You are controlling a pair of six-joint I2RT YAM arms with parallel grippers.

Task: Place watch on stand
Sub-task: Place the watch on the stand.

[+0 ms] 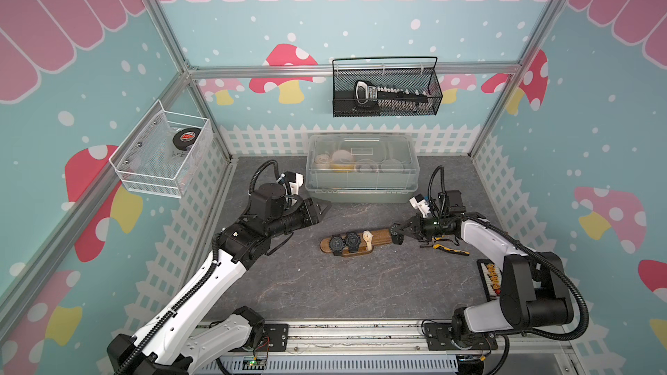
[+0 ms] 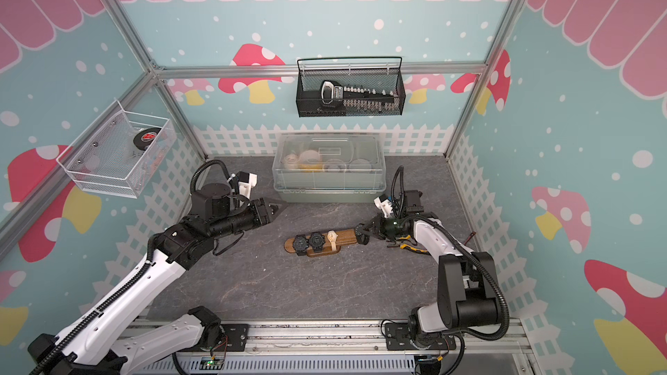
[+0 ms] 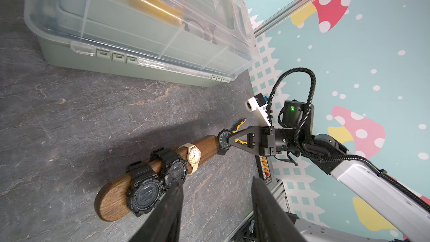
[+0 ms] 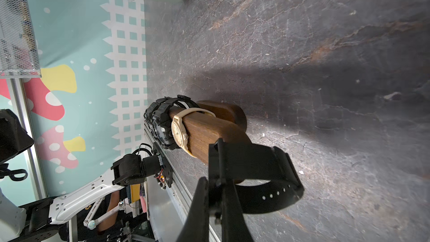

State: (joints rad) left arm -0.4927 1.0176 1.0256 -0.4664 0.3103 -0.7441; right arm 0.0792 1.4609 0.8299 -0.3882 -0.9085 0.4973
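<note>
- Stand (image 1: 380, 235): brown wooden bar on an oval base. It sits mid tabletop (image 1: 325, 290) and lies aslant, with its right end nearer the rear edge.
- Watch (image 1: 396, 238): black, round dial, strap closed in a loop. It is at the stand's right tip, clear of the tabletop. In the right wrist view the bar's end shows inside the loop.
- Right gripper (image 1: 401, 234): clamped on the watch by its strap, reaching in from the right edge.
- Left gripper (image 1: 325, 208): jaws partly apart with nothing between them. It hangs above the tabletop off the box's front left corner, well apart from the stand.
- Black watches (image 1: 337, 243): two, side by side, strapped round the bar's left half.
- Beige watch (image 1: 367, 236): strapped round the bar near mid-length, just beside the black pair.
- Box (image 1: 361, 182): clear and lidded, against the rear edge.
- Pliers (image 1: 451, 248): yellow-and-black handles, near the right edge, beneath the right arm.
</note>
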